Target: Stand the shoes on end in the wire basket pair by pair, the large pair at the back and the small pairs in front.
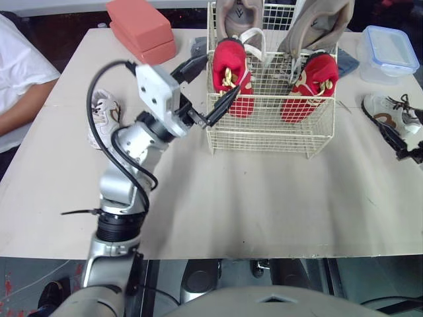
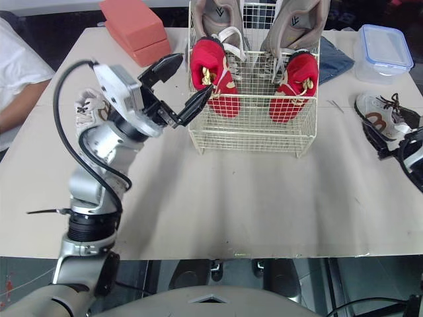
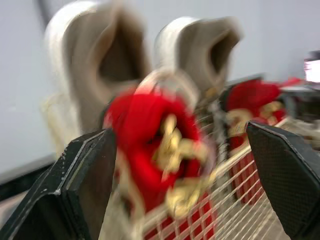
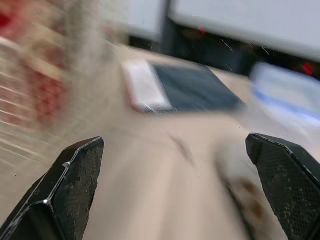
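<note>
Red small pair (image 1: 232, 76) on end at the wire basket (image 1: 264, 135) front, upper centre, large beige pair (image 1: 317, 23) behind, left gripper (image 3: 177, 132) at the basket's left corner, fingers spread, empty, right gripper (image 4: 175, 142) at right edge, fingers apart, near a white shoe (image 1: 390, 112).

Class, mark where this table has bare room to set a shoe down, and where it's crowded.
Bare: the table strip between the wire basket and the near edge. Crowded: left of the basket, a white shoe; right, a sneaker and plastic box.
</note>
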`<state>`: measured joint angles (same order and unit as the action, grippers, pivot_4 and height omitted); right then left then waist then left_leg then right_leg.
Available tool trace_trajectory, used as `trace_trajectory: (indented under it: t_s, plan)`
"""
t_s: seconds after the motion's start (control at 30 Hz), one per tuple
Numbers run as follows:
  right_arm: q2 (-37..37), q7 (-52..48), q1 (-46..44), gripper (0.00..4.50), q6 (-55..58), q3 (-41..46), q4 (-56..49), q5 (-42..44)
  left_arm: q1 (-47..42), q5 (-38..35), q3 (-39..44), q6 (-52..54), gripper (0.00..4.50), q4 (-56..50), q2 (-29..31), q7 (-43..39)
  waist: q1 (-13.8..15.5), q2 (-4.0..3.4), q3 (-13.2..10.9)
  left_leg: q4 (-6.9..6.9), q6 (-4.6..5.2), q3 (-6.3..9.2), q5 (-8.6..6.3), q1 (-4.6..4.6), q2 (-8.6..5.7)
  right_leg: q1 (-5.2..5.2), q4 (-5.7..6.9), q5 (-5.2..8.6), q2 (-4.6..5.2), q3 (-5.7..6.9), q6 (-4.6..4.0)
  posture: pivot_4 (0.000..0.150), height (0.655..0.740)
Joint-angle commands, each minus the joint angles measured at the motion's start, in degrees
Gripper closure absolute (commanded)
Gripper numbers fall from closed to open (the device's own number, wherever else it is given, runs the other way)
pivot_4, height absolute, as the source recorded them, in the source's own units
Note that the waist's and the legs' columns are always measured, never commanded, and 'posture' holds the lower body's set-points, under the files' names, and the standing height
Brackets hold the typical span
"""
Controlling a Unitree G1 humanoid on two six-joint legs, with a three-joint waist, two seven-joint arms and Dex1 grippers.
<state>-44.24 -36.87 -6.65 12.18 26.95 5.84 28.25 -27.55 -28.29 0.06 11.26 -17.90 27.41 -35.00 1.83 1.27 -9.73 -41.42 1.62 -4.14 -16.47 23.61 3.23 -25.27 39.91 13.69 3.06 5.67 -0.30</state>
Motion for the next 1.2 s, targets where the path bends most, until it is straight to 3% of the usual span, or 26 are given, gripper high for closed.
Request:
trace_trajectory:
  t_s: [0.03, 0.3, 0.63, 0.73, 0.97, 1.0, 1.2]
  plan:
    - [-3.3, -1.2, -6.0, 0.0, -2.3, 0.6, 12.6, -3.0, -3.3, -6.6, 2.1, 8.6, 0.06, -3.8, 4.8, -4.6, -0.4, -0.04, 0.0, 0.01, 0.0, -0.01, 0.0, 0.0, 0.0, 0.0, 0.0, 0.01, 0.01, 0.0, 0.03, 0.15, 0.686]
    - [-6.1, -4.8, -17.4, 0.0, -3.7, -0.9, 33.9, -6.1, -7.0, -18.6, 6.1, 22.3, 0.06, -8.1, 11.8, -8.1, -1.2, -0.05, -0.1, 0.04, -0.28, -0.12, 0.16, 0.08, 0.03, -0.15, 0.0, -0.01, 0.01, -0.17, -0.01, 0.15, 0.686]
    - [-6.3, -10.3, -30.5, 0.0, -8.0, -5.2, 52.2, -11.0, -7.5, -24.7, 7.4, 30.5, 0.06, -11.0, 15.8, -9.2, -1.2, -0.08, -0.1, 0.04, -0.31, -0.16, 0.18, 0.06, 0.03, -0.18, 0.02, -0.01, 0.0, -0.24, -0.01, 0.15, 0.686]
    - [-6.3, -10.8, -32.1, 0.86, -9.0, -5.9, 54.4, -11.9, -7.7, -25.9, 8.0, 31.7, 0.0, -11.5, 15.9, -8.6, -1.1, -0.08, -0.1, 0.04, -0.31, -0.16, 0.18, 0.1, 0.04, -0.19, 0.0, -0.02, 0.03, -0.23, -0.02, 0.15, 0.686]
    - [-6.4, -10.9, -32.4, 4.17, -10.8, -6.0, 55.7, -12.9, -8.1, -25.8, 7.3, 32.0, 0.0, -11.0, 15.7, -9.2, -1.3, -0.11, -0.2, 0.02, -0.33, -0.21, 0.19, 0.06, 0.04, -0.18, 0.04, -0.02, 0.05, -0.28, -0.02, 0.15, 0.686]
    - [-6.5, -10.9, -32.1, 4.42, -10.9, -5.7, 55.3, -12.7, -8.3, -25.5, 7.0, 31.9, 0.0, -10.9, 15.6, -9.4, -1.3, -0.11, -0.2, 0.03, -0.36, -0.2, 0.21, 0.06, 0.04, -0.19, 0.05, -0.02, 0.05, -0.28, -0.02, 0.15, 0.686]
    - [-7.2, -10.8, -29.0, 4.42, -11.2, -2.9, 51.5, -10.5, -9.6, -24.7, 5.7, 31.6, 0.0, -9.8, 14.9, -10.8, -1.0, -0.11, -0.2, 0.03, -0.38, -0.19, 0.22, 0.08, 0.04, -0.19, 0.04, -0.02, 0.05, -0.26, -0.02, 0.15, 0.686]
